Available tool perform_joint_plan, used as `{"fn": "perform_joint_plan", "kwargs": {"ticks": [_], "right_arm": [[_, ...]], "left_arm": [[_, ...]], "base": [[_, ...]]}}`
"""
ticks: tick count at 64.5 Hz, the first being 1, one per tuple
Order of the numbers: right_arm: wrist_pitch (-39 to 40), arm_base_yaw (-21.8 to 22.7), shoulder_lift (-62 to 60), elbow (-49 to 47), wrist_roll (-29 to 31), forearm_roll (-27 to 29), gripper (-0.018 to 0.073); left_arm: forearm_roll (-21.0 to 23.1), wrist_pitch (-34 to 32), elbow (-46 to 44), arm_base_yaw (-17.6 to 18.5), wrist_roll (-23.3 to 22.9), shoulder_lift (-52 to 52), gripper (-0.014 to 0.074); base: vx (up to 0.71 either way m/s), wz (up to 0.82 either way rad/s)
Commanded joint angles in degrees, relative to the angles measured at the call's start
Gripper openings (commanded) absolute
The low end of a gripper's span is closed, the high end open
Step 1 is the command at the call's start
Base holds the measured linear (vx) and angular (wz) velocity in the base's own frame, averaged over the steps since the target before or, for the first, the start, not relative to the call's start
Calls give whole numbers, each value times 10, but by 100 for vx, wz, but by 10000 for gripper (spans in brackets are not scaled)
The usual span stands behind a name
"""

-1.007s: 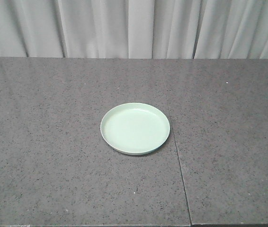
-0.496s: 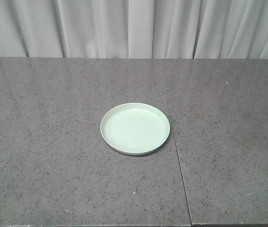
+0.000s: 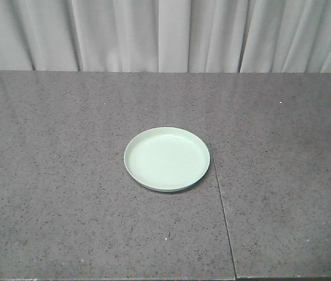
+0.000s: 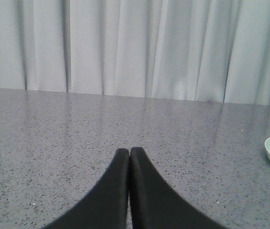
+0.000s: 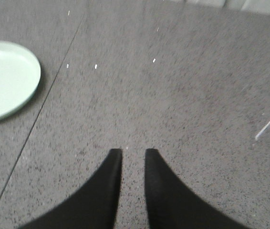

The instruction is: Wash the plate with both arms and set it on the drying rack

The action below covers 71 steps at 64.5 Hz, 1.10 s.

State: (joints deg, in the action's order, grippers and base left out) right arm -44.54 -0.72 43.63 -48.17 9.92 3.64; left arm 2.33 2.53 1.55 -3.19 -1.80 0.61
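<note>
Left wrist view, left gripper [image 4: 129, 152] tips pressed together on nothing, front view, plate [image 3: 166, 159] flat on countertop [image 3: 60, 187], just left of seam [image 3: 221, 199], right wrist view, right gripper [image 5: 133, 152] narrowly parted, empty, plate well left.

Speckled grey counter [image 3: 66, 205] with 1 mint-green plate [image 3: 166, 159]

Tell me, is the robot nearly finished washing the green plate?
Not yet, it looks barely started. Done: nothing visible. In hand: nothing; the plate lies flat on the counter, and the left gripper, shut, and right gripper, slightly open, are both empty, apart from it. Left: picking it up, washing, and racking; no drying rack is in view.
</note>
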Motion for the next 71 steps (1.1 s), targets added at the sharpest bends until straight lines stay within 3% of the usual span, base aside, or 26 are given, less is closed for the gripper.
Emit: {"fn": "perform_joint_plan", "kwargs": {"ticks": [1,7,14,26,33,49,71], "right_arm": [[9,3,46,-43,38,18,309],[-1,3,84,-59,69,40,445],[-16,3,126,-74,122,65,524],[-27,2,188,-100,210,128,524],[-37,-20,222,-121,250,145,519],[-53,-89,303,-186,235,122,519],[-84,-132,431,-283,133,121,508]], "left_arm": [[1,-42,-15,2,-2,7,-6],[1,-42,-15,2,-2,7,-6],[1,-42,-15,2,-2,7,-6],[1,-42,-15,2,-2,7,-6],[1,-42,-15,2,-2,7,-6],[1,-42,-15,2,-2,7,-6],[1,-42,-15,2,-2,7,-6]], "base": [[0,0],[0,0],[0,0],[0,0],[0,0],[0,0],[0,0]]}}
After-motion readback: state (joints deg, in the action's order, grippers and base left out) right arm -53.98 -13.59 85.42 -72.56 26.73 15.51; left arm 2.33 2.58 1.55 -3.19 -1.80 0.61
